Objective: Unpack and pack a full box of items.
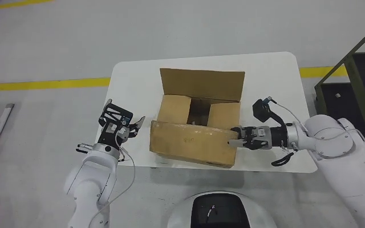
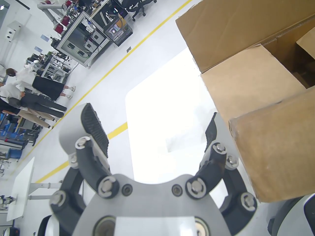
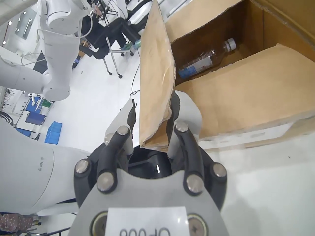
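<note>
A brown cardboard box [image 1: 197,122] stands on the white table [image 1: 268,74] with its flaps spread open. Its near long flap [image 1: 191,142] [image 3: 155,74] is folded out toward the table's front edge. My right gripper [image 1: 235,139] [image 3: 151,121] is closing on that flap's corner, at the box's right front. Inside the box lies a clear plastic bottle [image 3: 206,58] with a white cap and a blue label. My left gripper [image 1: 122,119] [image 2: 150,128] stands open with nothing between its fingers, just left of the box [image 2: 258,94] at the table's left edge.
The far flap [image 1: 202,82] stands upright at the back of the box. Two side flaps [image 1: 174,108] [image 1: 223,114] partly cover the opening. Bare table lies right of the box and behind it. Yellow floor lines [image 1: 51,84] run beyond the table.
</note>
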Tool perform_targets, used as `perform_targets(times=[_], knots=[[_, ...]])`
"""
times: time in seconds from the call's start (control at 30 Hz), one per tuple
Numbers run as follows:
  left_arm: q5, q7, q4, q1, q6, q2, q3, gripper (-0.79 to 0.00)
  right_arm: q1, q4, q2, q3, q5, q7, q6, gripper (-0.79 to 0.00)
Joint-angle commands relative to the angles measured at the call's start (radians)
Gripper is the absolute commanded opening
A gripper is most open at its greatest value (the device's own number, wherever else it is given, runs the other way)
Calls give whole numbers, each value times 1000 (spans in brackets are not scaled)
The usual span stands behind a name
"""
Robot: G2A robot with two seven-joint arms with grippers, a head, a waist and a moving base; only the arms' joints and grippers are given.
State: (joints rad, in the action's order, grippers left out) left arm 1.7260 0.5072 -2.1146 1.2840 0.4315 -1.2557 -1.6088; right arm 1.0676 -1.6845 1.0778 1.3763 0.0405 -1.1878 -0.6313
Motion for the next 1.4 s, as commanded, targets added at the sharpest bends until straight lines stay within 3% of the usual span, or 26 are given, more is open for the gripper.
perform_targets(times=[0.0,0.03,0.13,0.37,0.53,0.87,1.0,1.03,1.07,1.13,1.2,1.27,1.37], knots=[[0,0,0,0,0,0,0,0,-4,-5,-1,-17,-1,-3,2,-548],[0,0,0,0,0,0,0,0,-8,-9,-2,-29,3,-4,3,-573],[0,0,0,0,0,0,0,0,-24,-25,-4,-56,57,4,-4,-785],[0,-9,0,3,-7,0,-1,0,-39,-99,-8,-33,280,166,-68,-785],[43,5,-6,-22,11,5,14,0,-29,-187,-15,0,553,288,-182,-785],[23,69,20,-76,166,14,80,0,71,-223,-22,18,697,506,-222,-785],[-12,88,17,-73,225,19,87,0,88,-220,-26,24,678,535,-221,-434],[-23,92,15,-72,245,20,87,0,91,-217,-27,26,668,536,-217,-299],[-31,96,11,-71,271,22,89,0,94,-215,-28,26,655,538,-212,-80],[-47,99,2,-72,298,25,86,0,96,-210,-31,29,631,538,-204,-145],[-67,101,-7,-73,311,27,84,0,98,-207,-33,34,600,543,-195,-135],[-79,106,-16,-77,318,29,82,0,102,-201,-36,44,558,554,-181,-46],[-100,106,-24,-82,340,33,83,0,102,-179,-39,72,452,586,-158,-120]])
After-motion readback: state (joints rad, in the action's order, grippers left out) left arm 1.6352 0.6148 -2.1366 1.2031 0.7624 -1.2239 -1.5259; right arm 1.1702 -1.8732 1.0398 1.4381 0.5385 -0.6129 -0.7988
